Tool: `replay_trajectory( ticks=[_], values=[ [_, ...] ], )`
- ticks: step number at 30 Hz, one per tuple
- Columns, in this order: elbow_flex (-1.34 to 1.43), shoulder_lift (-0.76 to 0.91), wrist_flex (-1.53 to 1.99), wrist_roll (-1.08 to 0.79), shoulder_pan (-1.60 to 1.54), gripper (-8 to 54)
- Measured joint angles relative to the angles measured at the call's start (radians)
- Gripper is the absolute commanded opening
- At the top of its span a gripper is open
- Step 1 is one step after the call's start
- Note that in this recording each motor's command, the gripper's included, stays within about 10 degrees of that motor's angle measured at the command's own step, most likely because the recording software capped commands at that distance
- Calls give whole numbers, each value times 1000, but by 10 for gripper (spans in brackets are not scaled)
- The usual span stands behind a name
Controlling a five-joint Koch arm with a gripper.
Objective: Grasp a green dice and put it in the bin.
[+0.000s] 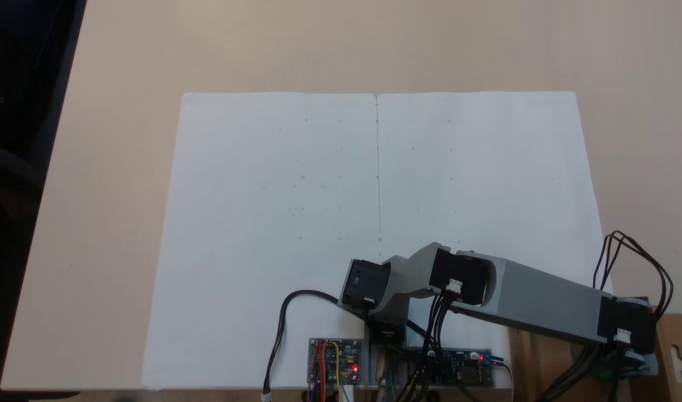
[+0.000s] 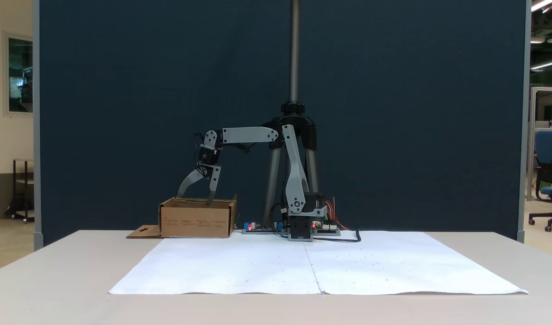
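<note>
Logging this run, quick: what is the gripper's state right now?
Gripper: open, nothing seen between its jaws, tips at the rim of the brown cardboard box.

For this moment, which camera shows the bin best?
The fixed view from the table's front: the bin shows whole, side-on, with its flap flat on the table and the gripper open, fingers dipping past its rim. The fixed view from above catches the slotted flap at its right edge, behind the arm.

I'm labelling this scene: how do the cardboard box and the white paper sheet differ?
The box is brown with raised walls; the paper is white and lies flat. The box sits at the table's back edge, under the open tool; the paper is much wider. Both rest on the table.
</note>
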Motion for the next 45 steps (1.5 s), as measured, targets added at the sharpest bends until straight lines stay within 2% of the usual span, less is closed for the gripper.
replay_trajectory(
  ticks=[6, 13, 24, 31, 34, 40, 45],
  values=[
    [-8, 11, -37, 2, -48, 418],
    [-46, 167, -38, 138, -339, 419],
    [-46, 227, -38, 327, -876, 419],
    [-58, 232, -32, 362, -1203, 421],
    [-60, 261, -32, 370, -1339, 454],
    [-60, 311, -32, 379, -1565, 458],
    [-58, 325, -32, 385, -1655, 455]
  ],
)
